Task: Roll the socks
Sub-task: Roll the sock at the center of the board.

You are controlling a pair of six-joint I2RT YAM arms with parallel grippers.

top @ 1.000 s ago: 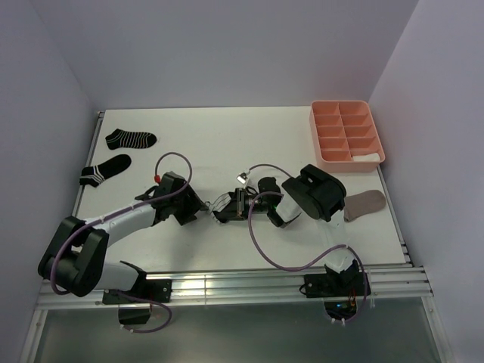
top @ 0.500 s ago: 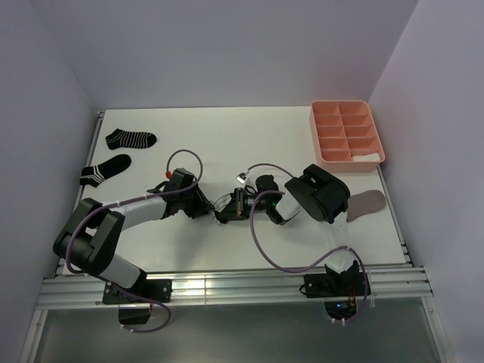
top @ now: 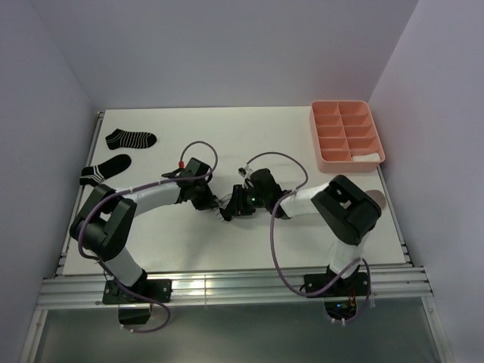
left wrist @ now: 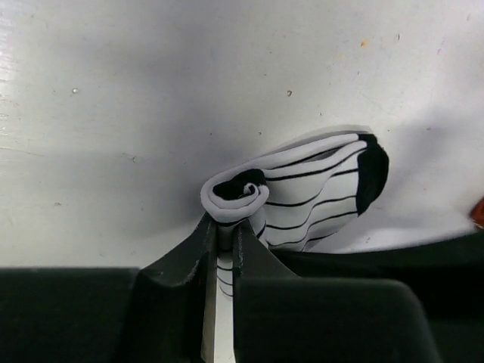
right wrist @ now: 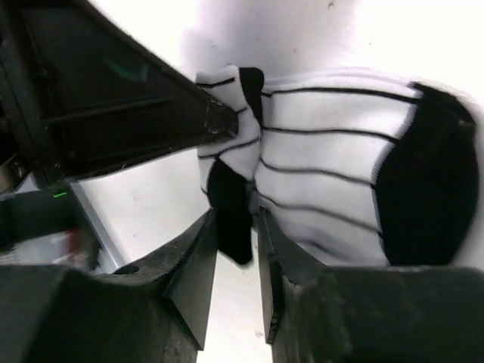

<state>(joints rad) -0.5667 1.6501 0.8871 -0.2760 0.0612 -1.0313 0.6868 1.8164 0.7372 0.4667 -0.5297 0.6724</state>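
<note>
A white thin-striped sock (left wrist: pixel 318 193) with a black toe and heel lies mid-table (top: pixel 224 209), one end wound into a small roll. My left gripper (left wrist: pixel 224 227) is shut on that rolled end and reaches it from the left (top: pixel 212 200). My right gripper (right wrist: pixel 237 223) comes in from the right (top: pixel 236 204). Its jaws stand a little apart, and a black fold of the same sock (right wrist: pixel 325 174) hangs loosely between them. Two black white-striped socks (top: pixel 130 138) (top: pixel 105 169) lie at the far left. A taupe sock (top: pixel 376 198) peeks out behind my right arm.
A pink divided tray (top: pixel 346 134) stands at the back right, with something white in its near right compartment (top: pixel 366 158). Walls close the table at the back and on both sides. Loose cables loop over both arms near the middle.
My left arm has reached right to the striped sock, and its jaws have closed on the rolled end. My right jaws have eased apart, and that arm's elbow has swung right.
</note>
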